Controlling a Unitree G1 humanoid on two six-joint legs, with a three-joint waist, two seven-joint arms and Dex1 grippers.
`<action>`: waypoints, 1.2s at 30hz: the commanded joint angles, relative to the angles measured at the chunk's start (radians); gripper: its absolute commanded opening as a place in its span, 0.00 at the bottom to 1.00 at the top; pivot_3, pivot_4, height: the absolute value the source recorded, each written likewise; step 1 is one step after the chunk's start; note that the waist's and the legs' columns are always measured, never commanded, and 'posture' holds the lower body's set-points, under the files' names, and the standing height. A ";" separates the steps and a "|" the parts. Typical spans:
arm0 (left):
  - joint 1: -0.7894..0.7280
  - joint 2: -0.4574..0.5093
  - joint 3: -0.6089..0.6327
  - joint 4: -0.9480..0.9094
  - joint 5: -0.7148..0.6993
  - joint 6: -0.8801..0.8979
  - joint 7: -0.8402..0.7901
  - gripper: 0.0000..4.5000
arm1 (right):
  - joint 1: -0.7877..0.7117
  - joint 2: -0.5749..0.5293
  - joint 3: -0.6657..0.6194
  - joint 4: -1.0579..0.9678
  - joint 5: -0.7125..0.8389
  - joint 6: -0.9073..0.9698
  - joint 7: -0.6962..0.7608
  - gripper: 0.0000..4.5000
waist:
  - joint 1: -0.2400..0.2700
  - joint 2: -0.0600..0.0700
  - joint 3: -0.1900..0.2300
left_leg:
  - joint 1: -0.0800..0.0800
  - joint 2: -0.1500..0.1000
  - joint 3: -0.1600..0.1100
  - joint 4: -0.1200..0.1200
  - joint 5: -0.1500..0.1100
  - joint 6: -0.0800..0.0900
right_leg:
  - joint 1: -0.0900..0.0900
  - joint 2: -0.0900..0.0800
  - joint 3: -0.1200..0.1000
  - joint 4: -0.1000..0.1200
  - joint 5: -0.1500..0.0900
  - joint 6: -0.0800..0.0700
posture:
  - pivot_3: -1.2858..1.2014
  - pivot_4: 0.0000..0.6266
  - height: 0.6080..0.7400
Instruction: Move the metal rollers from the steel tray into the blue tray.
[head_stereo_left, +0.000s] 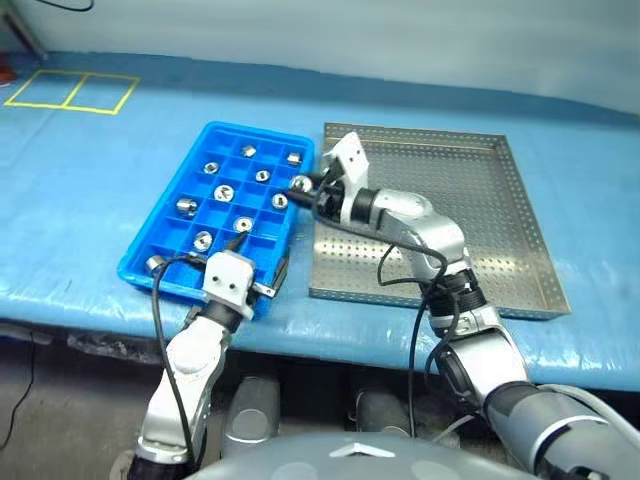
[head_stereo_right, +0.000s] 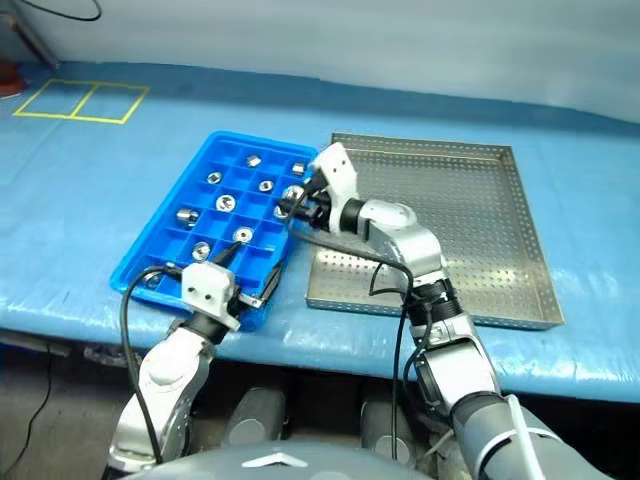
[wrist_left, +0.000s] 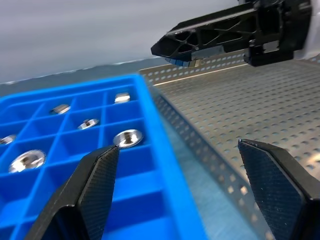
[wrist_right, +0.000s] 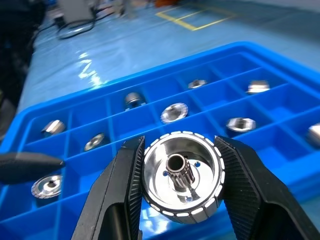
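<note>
Nearest to me is my left gripper (head_stereo_left: 262, 268), at the near right corner of the blue tray (head_stereo_left: 160, 232). Its two black fingers (wrist_left: 95, 187) stand wide apart and hold nothing; one is over the tray's near compartments, the other over the strip of blue tablecloth (head_stereo_left: 90, 190) between the two trays.

A little farther, my right gripper (head_stereo_right: 293, 203) is over the right edge of the blue tray, about the middle of its length, and it points to the left. Its jaws are clamped on one metal roller (wrist_right: 182, 176), which sits between the two ribbed pads with its round face and central hole toward the wrist camera. The roller is in the air above the compartments, not resting in one.

In the blue tray I count about ten other rollers (head_stereo_left: 223, 192), each alone in its own square compartment. They are spread from the near left corner to the far right corner.

To the right of the blue tray, just beside it, lies the steel tray (head_stereo_left: 480, 185). My right arm crosses its near left part. I see no roller on the part of its perforated floor that is visible.

Far to the left, yellow tape squares (head_stereo_left: 72, 92) are on the tablecloth.
</note>
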 joint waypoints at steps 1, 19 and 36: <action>0.030 -0.016 -0.002 -0.080 0.019 -0.011 0.035 0.93 | -0.033 -0.024 0.052 0.020 -0.020 0.012 0.082 0.41 | 0.035 -0.001 0.000 | -0.001 0.000 0.000 0.000 0.000 0.000 | -0.001 0.000 0.000 0.000 0.000 0.000 | 0.74 0.24 1.00; -0.017 -0.013 -0.024 -0.056 0.033 0.003 0.024 0.93 | 0.012 -0.127 0.143 -0.008 -0.096 0.085 0.174 0.94 | 0.235 -0.001 -0.001 | -0.011 0.001 0.002 0.001 -0.002 -0.006 | -0.013 0.001 -0.002 0.001 -0.001 -0.002 | 0.71 0.24 1.00; -0.097 -0.006 -0.033 -0.011 0.024 0.011 -0.017 0.93 | 0.023 -0.262 0.259 -0.001 -0.360 0.068 0.022 1.00 | 0.253 -0.001 -0.012 | -0.013 0.002 0.003 0.004 0.001 -0.010 | -0.018 0.000 -0.004 0.000 0.001 -0.001 | 0.68 0.24 1.00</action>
